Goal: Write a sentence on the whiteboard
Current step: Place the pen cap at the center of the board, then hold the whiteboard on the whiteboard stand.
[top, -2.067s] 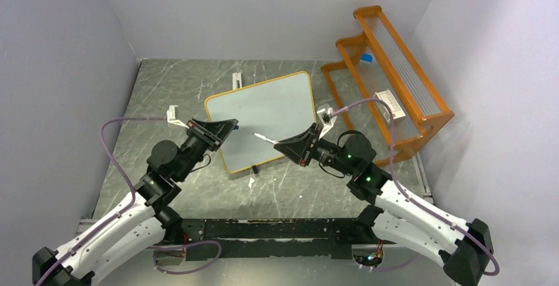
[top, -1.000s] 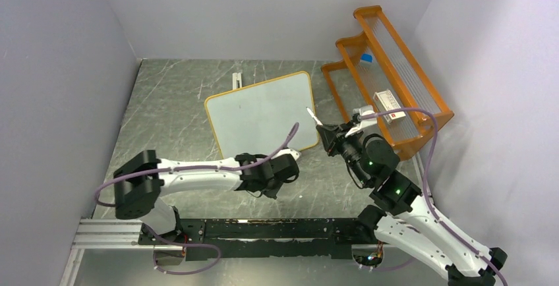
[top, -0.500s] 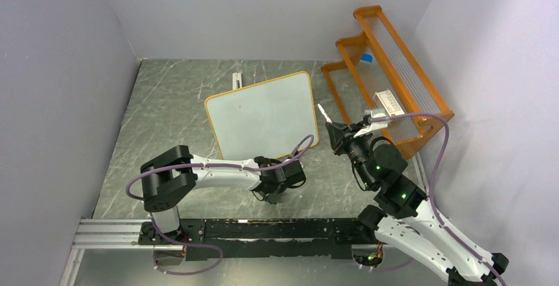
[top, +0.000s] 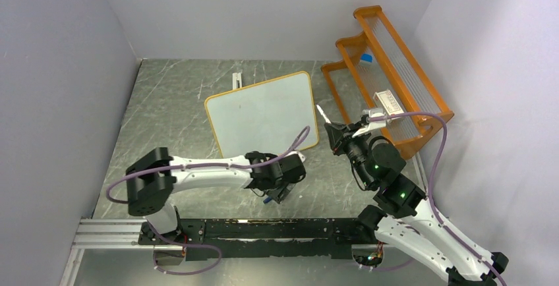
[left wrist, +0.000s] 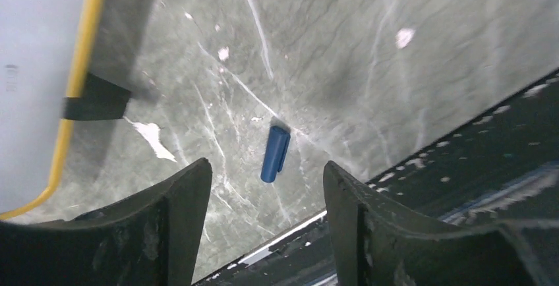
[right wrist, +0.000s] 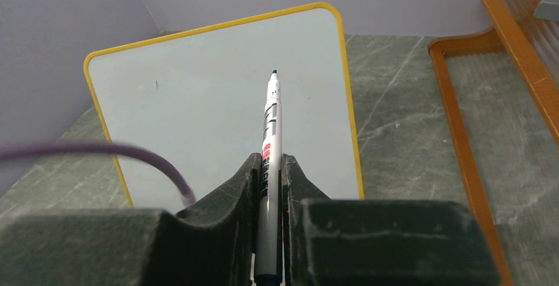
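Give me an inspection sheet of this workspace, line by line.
Surface: grey marbled table, white scuffs.
Job's things: whiteboard blank but for one tiny mark; marker uncapped; blue cap loose on the table.
Clutter: small white piece beyond the board's far edge.
End effectors: left end effector open above the cap; right end effector shut on the marker.
Cables: left arm's purple cable arcs over the board's near corner.
Surroundings: orange rack at right holding a white box and a blue item; plain walls.

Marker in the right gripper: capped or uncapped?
Uncapped. The marker shut in the right gripper shows a bare dark tip; a blue cap lies on the table under the open left gripper.
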